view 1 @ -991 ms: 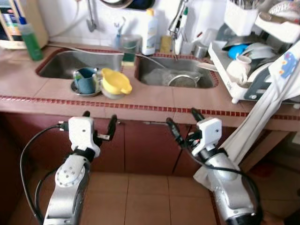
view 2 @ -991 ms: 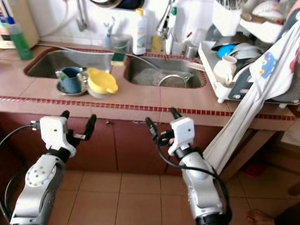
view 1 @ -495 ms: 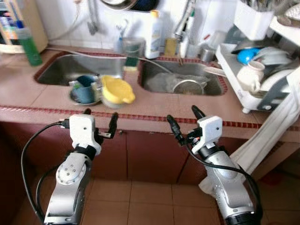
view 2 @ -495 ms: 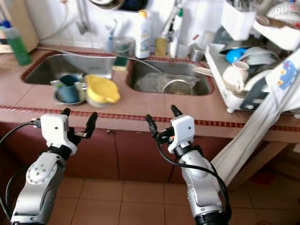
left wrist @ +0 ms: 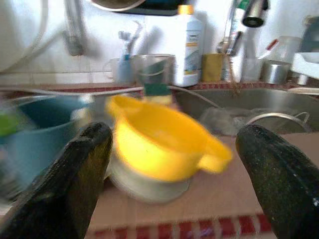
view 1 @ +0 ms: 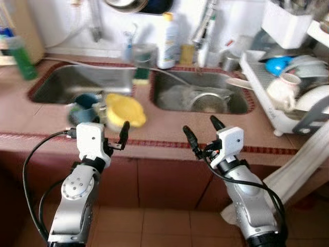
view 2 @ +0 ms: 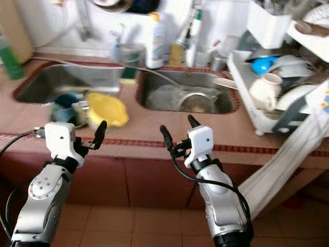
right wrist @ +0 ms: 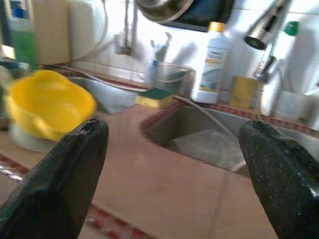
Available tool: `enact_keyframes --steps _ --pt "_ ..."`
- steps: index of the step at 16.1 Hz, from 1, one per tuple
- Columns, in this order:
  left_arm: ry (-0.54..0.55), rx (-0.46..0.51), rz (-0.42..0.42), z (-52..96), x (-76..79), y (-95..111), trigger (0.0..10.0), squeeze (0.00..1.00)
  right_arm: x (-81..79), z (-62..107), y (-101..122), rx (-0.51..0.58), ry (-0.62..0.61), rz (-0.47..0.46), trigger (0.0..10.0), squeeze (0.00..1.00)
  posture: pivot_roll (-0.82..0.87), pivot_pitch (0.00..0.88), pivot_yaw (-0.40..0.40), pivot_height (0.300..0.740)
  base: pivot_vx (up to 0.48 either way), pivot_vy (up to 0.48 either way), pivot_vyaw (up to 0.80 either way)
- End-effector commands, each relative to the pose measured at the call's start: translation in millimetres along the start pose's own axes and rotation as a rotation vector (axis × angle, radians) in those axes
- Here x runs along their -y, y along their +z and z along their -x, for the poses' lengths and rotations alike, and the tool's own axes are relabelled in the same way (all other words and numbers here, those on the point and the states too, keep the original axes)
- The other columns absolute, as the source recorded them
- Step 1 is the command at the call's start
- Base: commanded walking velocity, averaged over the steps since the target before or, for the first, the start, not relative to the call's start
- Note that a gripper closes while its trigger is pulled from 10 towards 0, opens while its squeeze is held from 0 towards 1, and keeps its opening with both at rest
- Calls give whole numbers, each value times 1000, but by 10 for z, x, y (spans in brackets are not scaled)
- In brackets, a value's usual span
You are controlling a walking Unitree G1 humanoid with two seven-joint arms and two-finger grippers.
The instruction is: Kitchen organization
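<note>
Compared with the view a second ago, the whole scene has slid down and grown nearer — the camera has advanced on the sink unit, and the pictures are blurred by that motion. Both arms are raised before the terracotta tiled tabletop, each empty. The left pincer has its black fingers spread and points at the yellow plastic jug-shaped bowl, which sits on a pale dish at the near edge of the left steel sink basin, touching a blue mug on its left. The right pincer, likewise spread, faces the bare tabletop in front of the right steel sink basin, where a round metal strainer lies. A white dish rack loaded with crockery stands at the right end, and a white detergent bottle behind the sinks.

Probable step: the approach to the yellow bowl. To do it well, let the body settle first — the blur suggests the robot is walking — then bring the left fingers astride the bowl's rim or handle, clear of the mug.
</note>
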State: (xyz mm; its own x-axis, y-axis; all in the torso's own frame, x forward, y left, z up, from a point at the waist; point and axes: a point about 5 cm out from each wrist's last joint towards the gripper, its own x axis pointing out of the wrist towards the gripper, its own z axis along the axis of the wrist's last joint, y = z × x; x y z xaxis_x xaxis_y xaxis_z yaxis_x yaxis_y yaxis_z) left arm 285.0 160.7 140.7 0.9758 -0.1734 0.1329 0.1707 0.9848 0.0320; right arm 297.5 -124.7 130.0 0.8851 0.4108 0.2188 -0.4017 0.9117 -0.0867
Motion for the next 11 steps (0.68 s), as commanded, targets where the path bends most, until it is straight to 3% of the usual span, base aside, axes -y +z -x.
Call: enact_keyframes --steps 1,11 --pt "-43 17 -11 -30 88 51 10000 0 93 8 12 1 -25 12 10000 0 -72 20 -37 740 307 0 0" --pt "-70 38 -7 -42 128 123 10000 0 66 6 -8 -12 23 33 10000 0 -78 25 -34 740 277 0 0"
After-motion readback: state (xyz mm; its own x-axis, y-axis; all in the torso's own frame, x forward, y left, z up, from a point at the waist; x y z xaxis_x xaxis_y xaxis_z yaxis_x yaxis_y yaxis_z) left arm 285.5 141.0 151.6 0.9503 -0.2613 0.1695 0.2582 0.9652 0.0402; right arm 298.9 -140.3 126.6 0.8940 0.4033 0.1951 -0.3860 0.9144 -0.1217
